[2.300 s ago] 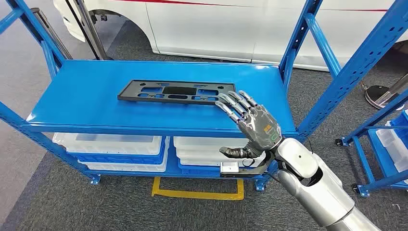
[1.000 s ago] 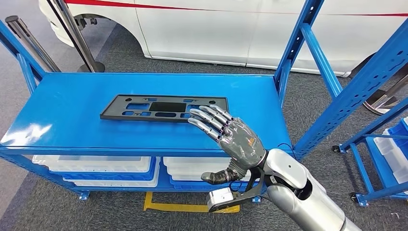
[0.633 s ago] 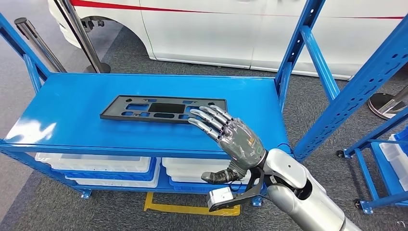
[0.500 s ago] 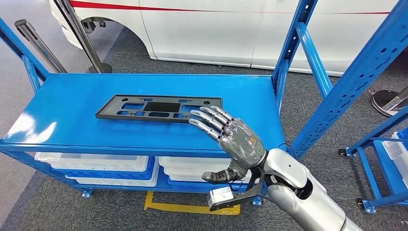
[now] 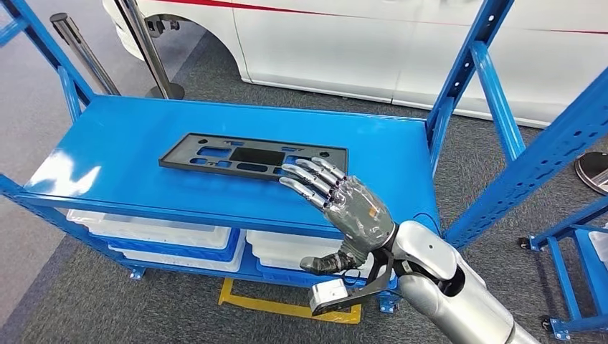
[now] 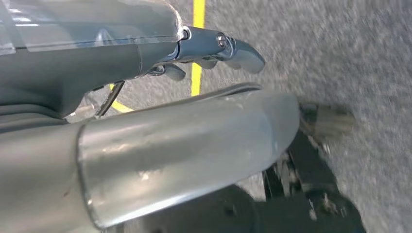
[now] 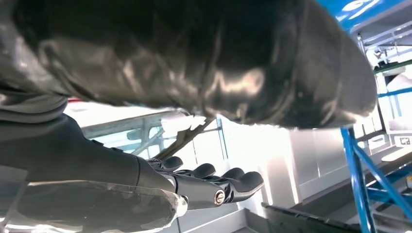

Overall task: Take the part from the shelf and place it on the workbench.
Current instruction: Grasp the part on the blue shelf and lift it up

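Observation:
A flat black part (image 5: pixel 252 156) with several cut-outs lies on the top of the blue shelf (image 5: pixel 107 161). My right hand (image 5: pixel 344 204) reaches in from the near right, palm down and fingers spread, holding nothing. Its fingertips (image 5: pixel 290 177) hover at the part's near right corner; I cannot tell whether they touch it. In the right wrist view the dark fingers (image 7: pixel 214 187) stretch out straight, with the part out of view. In the left wrist view my left hand (image 6: pixel 214 48) hangs over grey floor and holds nothing.
A white car (image 5: pixel 373 43) stands behind the shelf. Blue uprights (image 5: pixel 459 79) rise at the shelf's right end. White bins (image 5: pixel 165 233) fill the lower level. Two metal posts (image 5: pixel 147 43) stand at the back left. Yellow floor tape (image 5: pixel 287 308) runs under the shelf.
The camera has shifted, so the whole scene slid right. My right hand came closer over the part's near right corner than 2.3 s ago; since one second ago it has hardly moved.

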You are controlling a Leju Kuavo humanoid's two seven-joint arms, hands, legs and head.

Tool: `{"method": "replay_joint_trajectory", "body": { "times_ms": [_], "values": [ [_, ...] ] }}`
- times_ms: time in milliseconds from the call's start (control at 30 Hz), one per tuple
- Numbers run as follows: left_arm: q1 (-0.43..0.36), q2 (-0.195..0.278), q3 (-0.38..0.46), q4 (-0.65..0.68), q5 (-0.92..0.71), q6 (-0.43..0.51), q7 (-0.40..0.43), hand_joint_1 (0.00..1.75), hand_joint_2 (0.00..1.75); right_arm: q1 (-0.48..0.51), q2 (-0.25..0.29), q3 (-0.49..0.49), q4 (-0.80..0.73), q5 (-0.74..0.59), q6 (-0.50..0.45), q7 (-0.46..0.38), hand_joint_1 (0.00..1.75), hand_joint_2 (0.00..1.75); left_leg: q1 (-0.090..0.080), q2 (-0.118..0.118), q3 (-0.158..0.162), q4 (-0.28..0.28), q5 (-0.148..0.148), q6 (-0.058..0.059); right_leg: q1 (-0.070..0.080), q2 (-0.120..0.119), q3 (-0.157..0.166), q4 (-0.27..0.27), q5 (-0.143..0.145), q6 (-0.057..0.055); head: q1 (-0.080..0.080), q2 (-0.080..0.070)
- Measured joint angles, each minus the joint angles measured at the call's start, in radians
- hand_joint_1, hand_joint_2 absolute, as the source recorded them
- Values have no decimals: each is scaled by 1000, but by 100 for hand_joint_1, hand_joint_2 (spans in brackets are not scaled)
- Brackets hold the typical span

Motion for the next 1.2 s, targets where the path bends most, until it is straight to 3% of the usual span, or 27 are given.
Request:
{"method": "replay_joint_trajectory", "body": {
  "times_ms": [67,100,167,200,233,267,367,433,533,867,1033,1100,1167,1200],
  "values": [
    [1,-1,0,0,0,-2,0,0,0,-3,0,0,-1,0,0,0,0,0,7,-9,9,-17,8,6,-1,17,-7,24,-21,10,1,0],
    [1,-2,0,0,-1,-3,0,0,0,-4,0,0,-1,0,1,-1,0,0,10,-14,13,-24,11,9,-2,31,-26,65,-46,14,1,0],
    [-1,-2,1,0,-3,-6,3,0,0,-3,0,0,0,-1,2,-1,0,0,9,-23,13,-25,12,12,-5,53,-94,195,-104,19,2,0],
    [-2,-2,1,0,-4,-8,6,0,0,-2,0,0,2,-1,3,-1,0,0,9,-27,12,-24,11,12,-6,56,-125,250,-119,21,2,0],
    [-2,-2,1,0,-6,-10,9,0,0,-1,0,0,3,-1,3,-1,0,0,9,-32,12,-22,10,13,-6,56,-143,274,-114,22,2,0],
    [-2,-2,1,0,-7,-11,13,0,0,-1,0,0,4,-1,3,0,0,0,9,-36,13,-20,8,12,-7,56,-141,259,-89,23,2,0],
    [-2,-2,2,0,-8,-14,19,0,0,-5,0,0,7,0,4,11,0,0,7,-48,12,-4,-2,4,-9,60,-64,71,17,15,2,0],
    [-2,-2,3,0,-9,-16,20,0,0,-8,3,0,10,1,7,20,0,0,3,-50,6,6,-9,1,-8,65,-39,8,34,10,1,0],
    [-2,-3,5,0,-14,-19,20,0,0,-14,9,0,18,3,17,30,0,0,2,-49,5,6,-10,5,-6,66,-39,5,34,9,1,0],
    [-7,-2,5,0,-26,-28,19,0,0,-30,63,0,89,4,34,41,0,0,2,-49,5,5,-9,3,-6,66,-39,5,34,6,0,0],
    [-8,-3,6,0,-26,-28,19,0,0,-38,77,0,100,5,34,41,0,0,6,-47,15,-18,0,10,-8,64,-39,9,28,19,1,0],
    [-8,-3,6,0,-27,-29,19,0,0,-42,78,0,103,5,34,41,0,0,10,-45,24,-33,7,15,-7,63,-74,84,-17,23,1,0],
    [-8,-3,7,0,-27,-29,19,0,0,-42,78,0,108,5,35,41,0,0,9,-45,24,-34,7,17,-7,63,-141,212,-72,26,1,0],
    [-8,-4,7,0,-28,-29,19,0,0,-41,78,0,111,5,35,41,0,0,9,-45,25,-32,5,17,-7,63,-167,257,-81,27,2,0]
  ]
}}
